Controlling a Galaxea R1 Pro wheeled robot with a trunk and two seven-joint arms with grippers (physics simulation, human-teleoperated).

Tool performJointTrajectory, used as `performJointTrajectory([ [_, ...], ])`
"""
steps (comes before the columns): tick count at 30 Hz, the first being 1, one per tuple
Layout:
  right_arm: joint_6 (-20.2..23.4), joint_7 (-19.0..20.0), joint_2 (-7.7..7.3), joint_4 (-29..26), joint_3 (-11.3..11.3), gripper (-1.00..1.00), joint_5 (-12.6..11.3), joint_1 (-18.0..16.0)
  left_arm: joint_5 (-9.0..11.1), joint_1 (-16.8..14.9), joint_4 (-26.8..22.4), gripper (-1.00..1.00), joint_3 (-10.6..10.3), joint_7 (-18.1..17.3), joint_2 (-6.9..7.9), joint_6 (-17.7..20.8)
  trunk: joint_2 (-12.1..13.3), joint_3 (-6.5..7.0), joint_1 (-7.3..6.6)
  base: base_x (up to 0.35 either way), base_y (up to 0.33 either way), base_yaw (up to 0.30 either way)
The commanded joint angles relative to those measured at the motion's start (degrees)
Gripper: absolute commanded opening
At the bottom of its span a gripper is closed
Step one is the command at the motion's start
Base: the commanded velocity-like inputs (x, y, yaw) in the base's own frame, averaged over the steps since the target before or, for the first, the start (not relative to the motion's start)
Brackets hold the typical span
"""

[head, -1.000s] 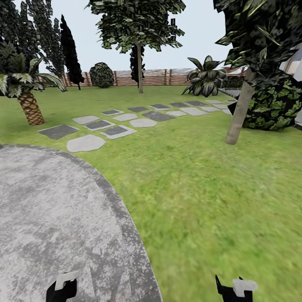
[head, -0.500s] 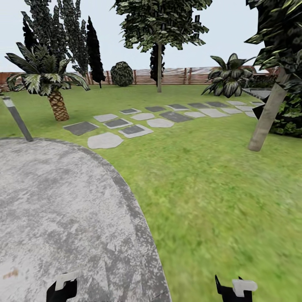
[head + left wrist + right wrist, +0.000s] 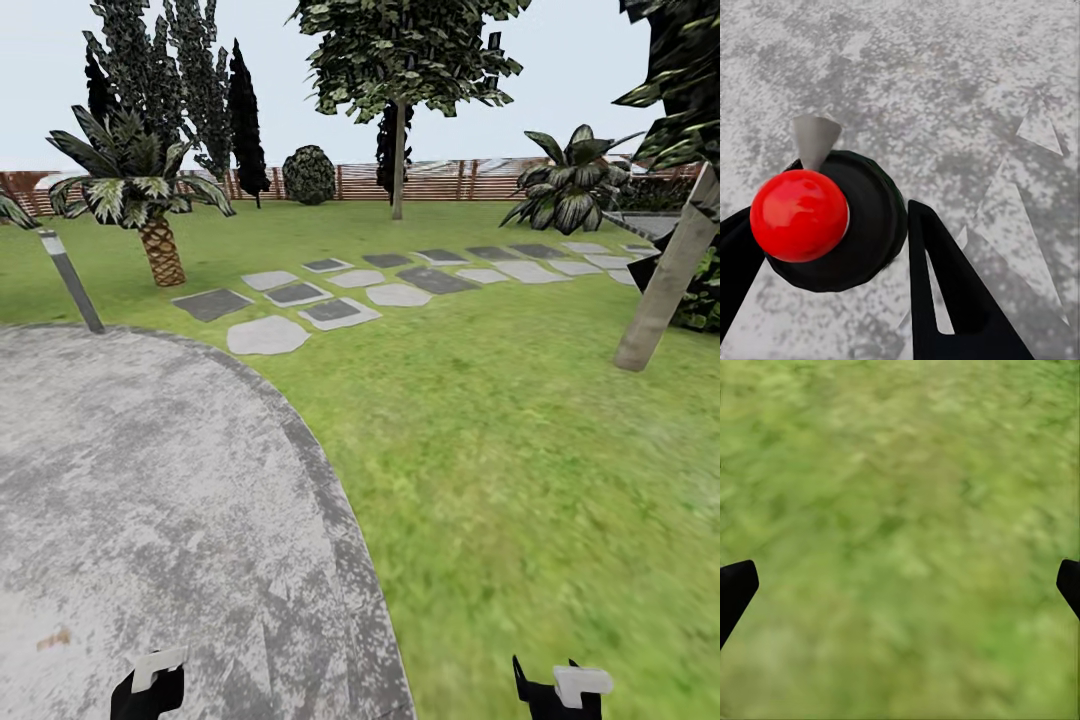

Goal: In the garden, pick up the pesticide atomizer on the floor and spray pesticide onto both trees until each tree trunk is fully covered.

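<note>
A simulated garden is seen from the robot's head camera. A mottled grey concrete floor (image 3: 150,480) with a curved edge fills the lower left, and green lawn (image 3: 520,450) spreads across the right. Flat grey stepping stones (image 3: 330,300) run across the grass toward a slatted wooden fence (image 3: 450,180) at the back. Two trees with pale bare trunks are visible: one trunk (image 3: 398,165) stands far off near the fence, and a second, leaning trunk (image 3: 668,280) rises at the right edge, nearer the robot. A short palm (image 3: 150,200) stands at the left, well apart from both.

The left gripper (image 3: 148,690) is seen at the bottom edge over the concrete, the right gripper (image 3: 560,690) at the bottom edge over grass.

In the left wrist view, the spray bottle (image 3: 832,225) is seen from above, its dark round body topped by a shiny red ball and a grey cone-shaped nozzle. It sits between the two black fingers (image 3: 945,292), which appear pressed to its sides, so the bottle is judged to be held above the concrete. In the right wrist view, only blurred grass lies between the fingertips (image 3: 736,589), which are spread wide with nothing held.

The pick-up step looks done. No white specks can be made out on either trunk, so both trunks appear to remain unsprayed, and both are still some way off.
</note>
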Motion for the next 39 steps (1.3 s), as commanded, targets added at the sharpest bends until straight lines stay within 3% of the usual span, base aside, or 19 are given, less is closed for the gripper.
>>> performJointTrajectory([
  [1, -0.17, -0.01, 0.01, 0.04, -0.15, 1.0, 0.08, -0.03, 0.52, -0.03, 0.04, -1.0, -0.1, -0.06, 0.01, -0.18, 0.4, 0.14, -0.24, 0.0, 0.0, 0.0],
  [18, -0.17, -0.01, 0.01, 0.04, -0.15, 1.0, 0.09, -0.03, 0.52, -0.03, 0.04, -1.0, -0.1, -0.06, 0.01, -0.18, 7.22, 3.19, -3.97, 0.0, 0.0, 0.0],
  [24, -0.17, -0.07, 0.01, 0.04, -0.18, 1.0, -0.02, -0.02, 0.52, -0.03, -0.05, -1.0, -0.1, -0.07, -0.32, -0.22, 7.22, 3.19, -3.97, 0.107, 0.0, 0.0],
  [39, -0.16, -0.08, -0.01, 0.56, -0.12, 1.0, 0.08, -0.03, 0.52, -0.03, 0.03, -1.0, -0.13, -0.08, -0.48, -0.23, 7.22, 3.19, -3.97, 0.332, 0.0, 0.0],
])
